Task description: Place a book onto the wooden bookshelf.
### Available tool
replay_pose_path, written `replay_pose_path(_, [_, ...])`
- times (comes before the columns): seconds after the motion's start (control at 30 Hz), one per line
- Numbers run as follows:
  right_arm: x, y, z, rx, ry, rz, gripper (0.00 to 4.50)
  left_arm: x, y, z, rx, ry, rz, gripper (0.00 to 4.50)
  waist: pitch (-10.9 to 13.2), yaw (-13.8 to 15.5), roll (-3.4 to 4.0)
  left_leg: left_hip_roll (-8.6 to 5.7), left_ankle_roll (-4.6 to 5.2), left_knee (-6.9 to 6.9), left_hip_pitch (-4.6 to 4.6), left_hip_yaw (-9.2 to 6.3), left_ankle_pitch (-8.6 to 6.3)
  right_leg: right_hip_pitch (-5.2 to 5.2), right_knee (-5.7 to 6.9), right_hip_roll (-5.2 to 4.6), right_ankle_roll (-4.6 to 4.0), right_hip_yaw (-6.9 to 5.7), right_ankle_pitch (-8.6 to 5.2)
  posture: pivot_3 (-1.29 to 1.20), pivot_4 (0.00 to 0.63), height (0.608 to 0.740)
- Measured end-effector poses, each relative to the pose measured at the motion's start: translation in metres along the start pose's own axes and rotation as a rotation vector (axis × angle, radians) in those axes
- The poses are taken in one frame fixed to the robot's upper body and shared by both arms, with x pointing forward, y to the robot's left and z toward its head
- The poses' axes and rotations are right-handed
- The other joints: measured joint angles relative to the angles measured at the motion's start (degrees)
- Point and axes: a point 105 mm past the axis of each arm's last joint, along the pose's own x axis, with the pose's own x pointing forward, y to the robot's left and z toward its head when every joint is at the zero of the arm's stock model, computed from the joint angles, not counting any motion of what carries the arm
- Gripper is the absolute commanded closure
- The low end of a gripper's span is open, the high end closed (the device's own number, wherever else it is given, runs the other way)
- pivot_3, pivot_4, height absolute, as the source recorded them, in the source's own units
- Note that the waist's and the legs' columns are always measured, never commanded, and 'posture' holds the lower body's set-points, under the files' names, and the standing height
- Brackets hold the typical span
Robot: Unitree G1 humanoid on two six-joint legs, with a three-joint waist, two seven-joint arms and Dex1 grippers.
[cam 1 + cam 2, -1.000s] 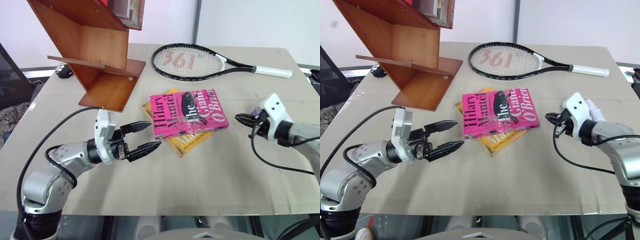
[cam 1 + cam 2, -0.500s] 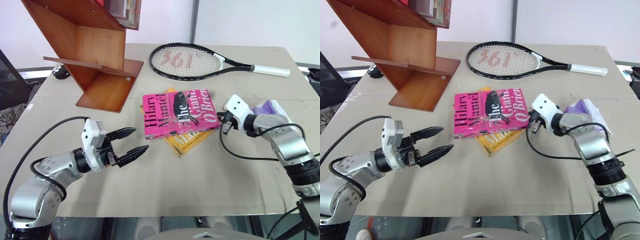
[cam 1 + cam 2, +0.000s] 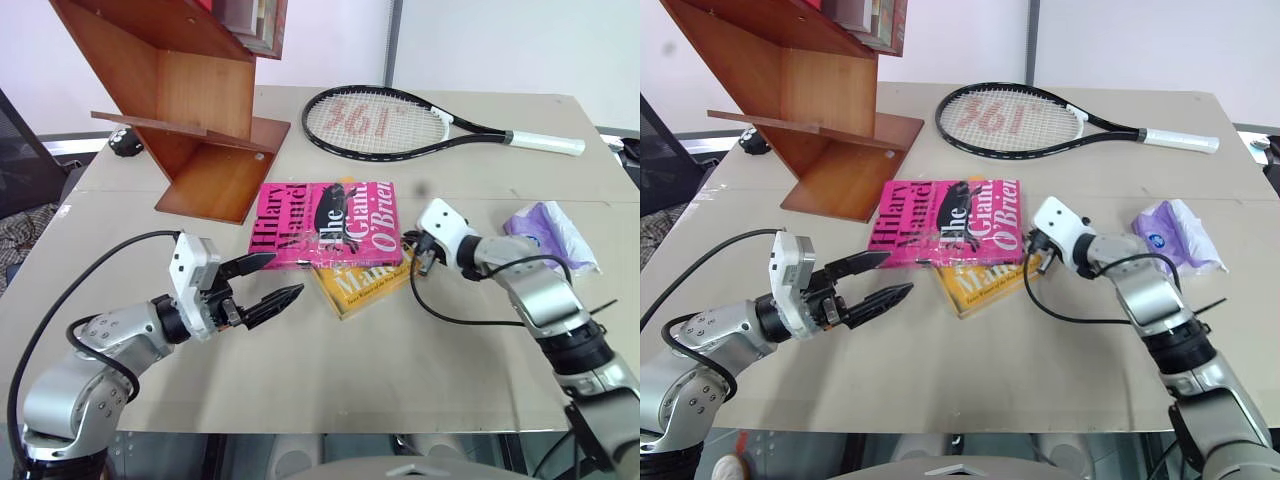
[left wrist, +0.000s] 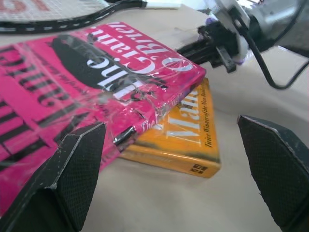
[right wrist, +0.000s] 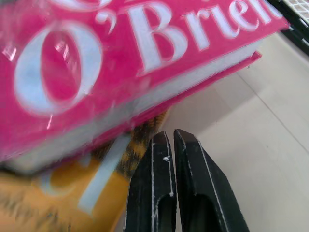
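1. Two books on the table (image 3: 330, 390), stacked: pink book (image 3: 325, 225) lying flat on top, cover up, askew over a yellow book (image 3: 362, 283) whose near corner pokes out beneath.
2. One shelf (image 3: 190, 95) — reddish-brown, slanted panels — standing at the table's far left, its base close beside the pink book; a few volumes leaning in its upper bay, too cropped to count.
3. One racket (image 3: 400, 122) lying flat at the far side, handle toward the right.
4. One purple packet (image 3: 548, 228) lying at the right, beyond the right arm.
5. One small dark item (image 3: 125, 146) beside the shelf's base; cannot tell what.
6. Two grippers. Left gripper (image 3: 275, 282) hanging low over the table just short of the pink book's near left corner, fingers spread wide, nothing between them.
7. Right gripper (image 3: 412, 243) clenched — fingers (image 5: 166, 193) pressed together, empty — tips right at the pink book's right edge, where it overhangs the yellow one; contact not certain.
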Motion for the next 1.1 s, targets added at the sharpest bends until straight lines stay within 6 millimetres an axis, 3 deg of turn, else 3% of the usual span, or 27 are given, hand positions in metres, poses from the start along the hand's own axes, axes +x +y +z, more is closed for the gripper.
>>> replay_pose_path(0.1, [-0.034, -0.014, -0.013, 0.056, -0.008, -0.008, 3.20, 0.004, -0.014, 0.000, -0.135, -0.008, -0.018, 0.00, 0.01, 0.17, 0.01, -0.05, 0.00, 0.00, -0.02, 0.00, 0.00, 0.01, -0.01, -0.10, 0.05, 0.00, 0.02, 0.00, 0.150, 0.740])
replay_pose_path(0.17, [-0.069, -0.019, -0.014, 0.080, -0.064, 0.018, 2.16, 0.005, -0.020, -0.003, -0.278, -0.025, 0.015, 0.00, 0.01, 0.19, 0.00, -0.03, 0.01, -0.01, 0.03, -0.05, -0.01, 0.05, -0.01, -0.09, 0.05, -0.05, 0.02, 0.00, 0.150, 0.740])
replay_pose_path(0.33, [-0.120, 0.007, -0.001, 0.159, -0.204, 0.199, 0.04, 0.011, -0.022, -0.010, -0.559, -0.082, 0.110, 0.00, 0.00, -0.06, 0.02, 0.00, 0.01, 0.05, 0.18, -0.07, 0.00, 0.08, 0.26, -0.05, 0.03, -0.03, 0.00, 0.00, 0.150, 0.740])
replay_pose_path(0.43, [-0.139, 0.028, 0.013, 0.212, -0.268, 0.306, 0.04, 0.016, -0.026, -0.021, -0.746, -0.110, 0.153, 0.00, -0.02, -0.19, -0.01, -0.01, 0.01, 0.19, 0.22, -0.03, 0.00, 0.12, 0.34, -0.03, -0.16, 0.03, -0.11, 0.00, 0.150, 0.740])
replay_pose_path(0.57, [-0.147, 0.051, 0.023, 0.225, -0.300, 0.380, 0.04, 0.024, -0.021, -0.021, -0.967, -0.201, 0.223, 0.00, -0.08, 0.40, -0.09, -0.04, 0.01, 0.33, 0.39, -0.04, 0.00, 0.34, 0.31, -0.04, -0.08, 0.03, -0.19, 0.00, 0.150, 0.740])
replay_pose_path(0.83, [-0.147, 0.054, 0.021, 0.242, -0.288, 0.362, 0.04, 0.027, -0.004, -0.039, -1.250, -0.269, 0.372, 0.00, -0.10, 1.35, -0.12, -0.06, 0.00, 0.21, 0.78, 0.13, 0.00, 0.79, -0.06, -0.08, -0.21, 0.13, -0.13, 0.00, 0.150, 0.740])
replay_pose_path(1.1, [-0.151, 0.054, 0.023, 0.251, -0.298, 0.371, 0.04, 0.047, 0.018, -0.033, -1.374, -0.351, 0.407, 0.00, -0.11, 2.66, -0.13, -0.08, -0.01, 0.17, 0.67, 0.11, 0.00, 0.78, -0.22, -0.05, -0.22, 0.12, -0.12, 0.00, 0.150, 0.740])
